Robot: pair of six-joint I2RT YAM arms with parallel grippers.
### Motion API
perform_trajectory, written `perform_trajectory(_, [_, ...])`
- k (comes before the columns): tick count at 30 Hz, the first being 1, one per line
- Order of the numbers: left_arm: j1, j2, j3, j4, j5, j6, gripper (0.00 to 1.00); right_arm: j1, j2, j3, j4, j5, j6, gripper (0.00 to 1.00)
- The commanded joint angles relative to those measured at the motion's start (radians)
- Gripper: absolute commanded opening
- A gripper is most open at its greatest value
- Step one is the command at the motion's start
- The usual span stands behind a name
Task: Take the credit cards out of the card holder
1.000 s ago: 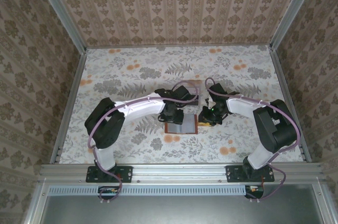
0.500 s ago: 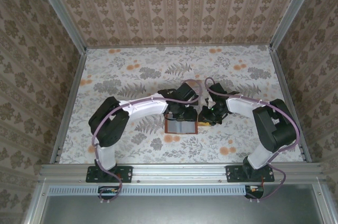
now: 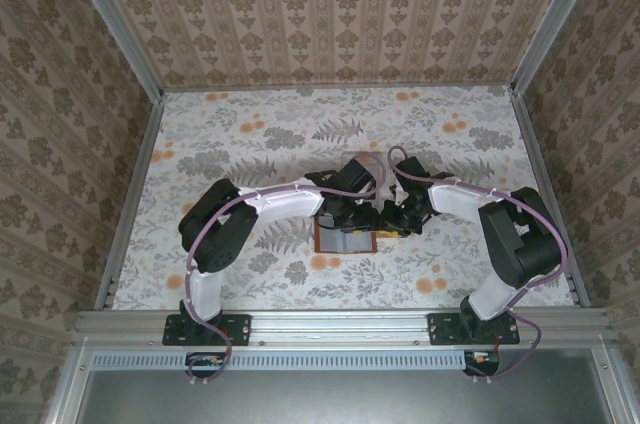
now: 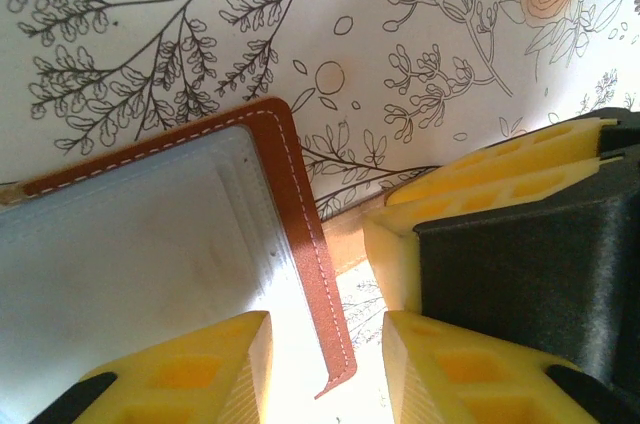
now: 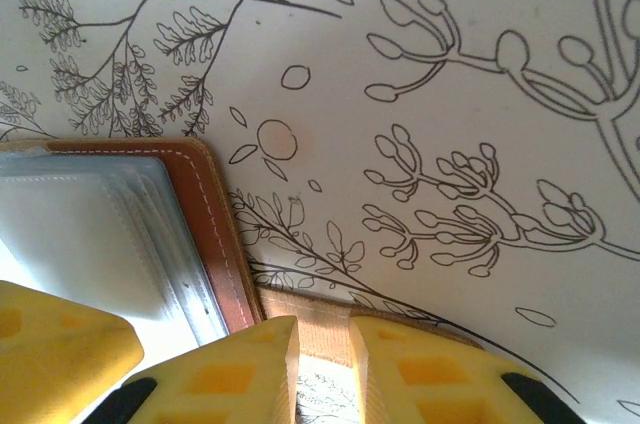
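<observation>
I work in a staged robot test booth: patterned wallpaper panels wall three edges of my flower-printed surface, bare aluminium posts rise at its far corners, and a metal rail along the near edge carries my arm bases.

- The card holder is lying open on the table, a little toward 6 o'clock from the table's middle.
- The left gripper is hanging over the holder's 3 o'clock edge, one finger on either side of it.
- The strap tab is sticking out at 3 o'clock, sitting between the fingertips of the right gripper.
- The right gripper is standing just beside the left one, at its 3 o'clock.
</observation>
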State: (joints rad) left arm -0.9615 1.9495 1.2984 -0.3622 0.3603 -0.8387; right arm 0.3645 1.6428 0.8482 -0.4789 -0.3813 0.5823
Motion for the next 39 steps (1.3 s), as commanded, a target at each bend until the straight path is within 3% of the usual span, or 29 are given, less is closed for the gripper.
perform_trajectory(1, [-0.004, 0.023, -0.011, -0.025, -0.016, -0.001, 0.36, 0.002, -0.015, 0.011, -0.029, 0.034, -0.007, 0.23])
perform_trajectory(22, [-0.011, -0.021, 0.040, -0.374, -0.300, 0.118, 0.43, -0.002, -0.023, 0.012, -0.043, 0.045, -0.014, 0.23])
perform_trajectory(39, [-0.011, -0.097, 0.052, -0.459, -0.374, 0.129, 0.41, -0.002, -0.022, 0.015, -0.046, 0.043, -0.016, 0.23])
